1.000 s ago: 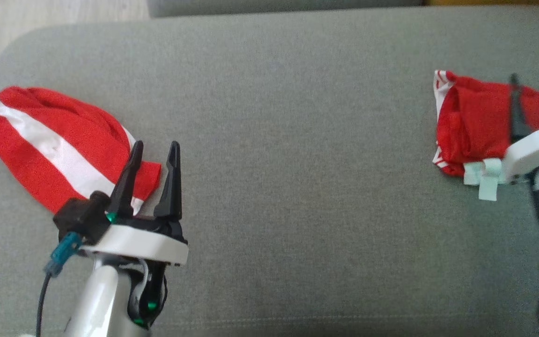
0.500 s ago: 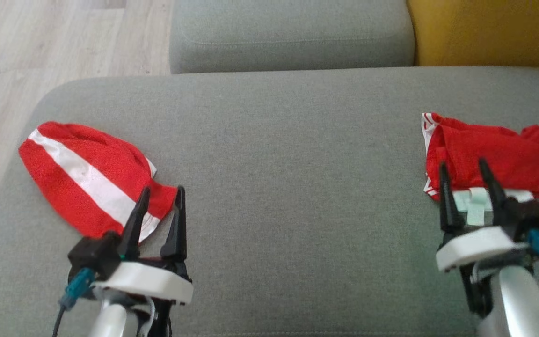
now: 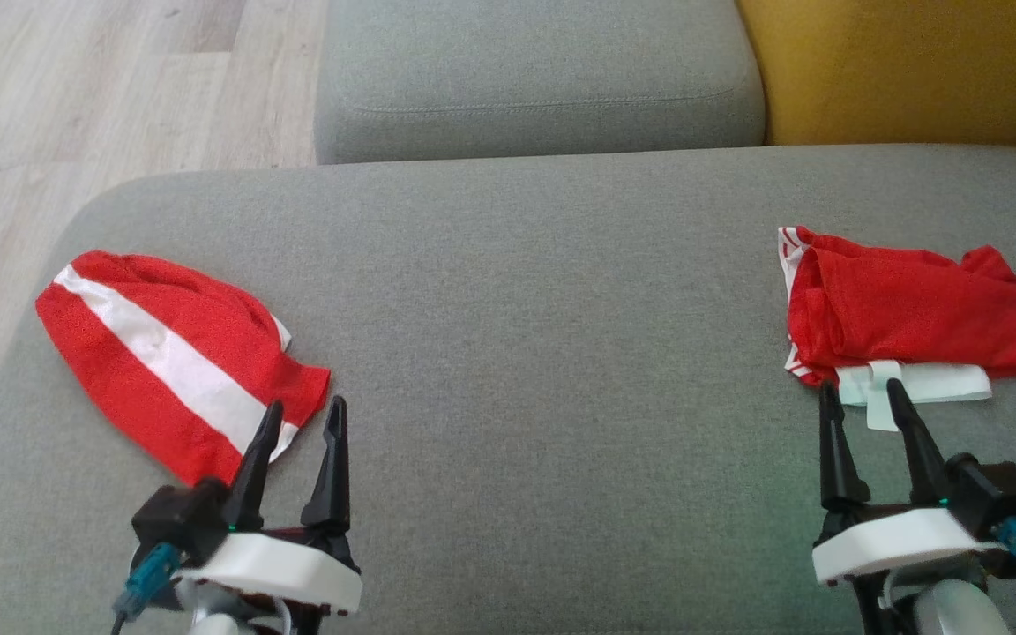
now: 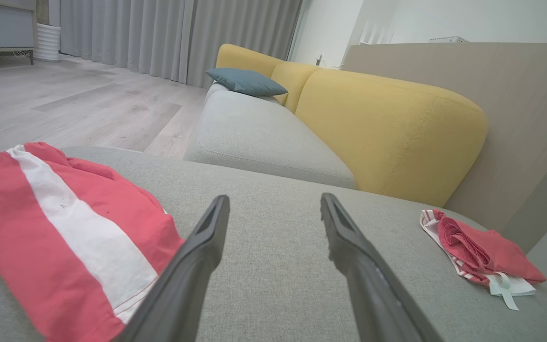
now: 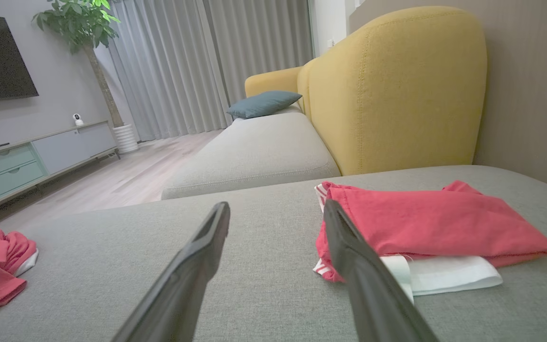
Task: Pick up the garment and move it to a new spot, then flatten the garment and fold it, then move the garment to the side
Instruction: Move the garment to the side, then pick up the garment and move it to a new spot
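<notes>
Pulling back from the folded garment (image 3: 905, 309) resting at the right of the cushion (image 3: 561, 309), right gripper (image 3: 859, 388) spread and empty just short of it, left gripper (image 3: 307, 404) likewise parted by the striped garment (image 3: 164, 353), suggesting set-aside done

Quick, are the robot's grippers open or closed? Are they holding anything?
Left gripper: open, holding nothing.
Right gripper: open, holding nothing.

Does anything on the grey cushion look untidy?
Yes. The red garment with a white stripe at the left lies bunched, not flattened. From the folded red garment at the right, a white band sticks out at the near edge.
</notes>
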Controlling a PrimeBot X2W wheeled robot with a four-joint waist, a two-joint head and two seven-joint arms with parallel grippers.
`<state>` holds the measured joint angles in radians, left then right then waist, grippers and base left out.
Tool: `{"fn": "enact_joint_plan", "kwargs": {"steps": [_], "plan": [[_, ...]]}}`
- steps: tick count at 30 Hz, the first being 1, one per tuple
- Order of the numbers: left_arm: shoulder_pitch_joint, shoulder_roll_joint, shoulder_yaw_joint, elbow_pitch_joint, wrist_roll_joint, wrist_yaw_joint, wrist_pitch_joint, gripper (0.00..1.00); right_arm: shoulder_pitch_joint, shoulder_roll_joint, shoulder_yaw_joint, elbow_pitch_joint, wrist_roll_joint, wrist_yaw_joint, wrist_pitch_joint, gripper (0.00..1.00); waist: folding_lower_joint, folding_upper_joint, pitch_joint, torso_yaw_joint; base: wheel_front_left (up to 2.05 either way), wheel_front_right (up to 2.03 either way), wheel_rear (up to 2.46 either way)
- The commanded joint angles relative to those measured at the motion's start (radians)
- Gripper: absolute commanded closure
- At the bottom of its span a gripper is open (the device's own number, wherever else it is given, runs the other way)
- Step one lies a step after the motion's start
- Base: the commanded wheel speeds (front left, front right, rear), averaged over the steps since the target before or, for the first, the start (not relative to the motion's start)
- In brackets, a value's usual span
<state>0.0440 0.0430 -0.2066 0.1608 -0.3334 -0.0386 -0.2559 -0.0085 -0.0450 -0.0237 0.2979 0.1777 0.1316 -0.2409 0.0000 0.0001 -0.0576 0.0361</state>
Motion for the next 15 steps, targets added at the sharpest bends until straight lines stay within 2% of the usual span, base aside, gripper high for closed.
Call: {"fn": "enact_joint_plan", "kwargs": {"steps": [1,15], "plan": [[-0.031,0.007,0.04,-0.042,0.009,-0.002,-0.006,0.0,-0.032,-0.005,0.035,-0.041,0.002,-0.001,-0.017,0.0,0.0,-0.0001,0.0,-0.004,0.0,0.0,0.0],[-0.039,0.007,0.036,-0.051,0.005,-0.001,-0.006,0.0,-0.034,-0.005,0.032,-0.032,0.018,-0.001,-0.021,0.0,0.0,-0.0001,0.006,-0.01,0.0,0.0,0.0]]}}
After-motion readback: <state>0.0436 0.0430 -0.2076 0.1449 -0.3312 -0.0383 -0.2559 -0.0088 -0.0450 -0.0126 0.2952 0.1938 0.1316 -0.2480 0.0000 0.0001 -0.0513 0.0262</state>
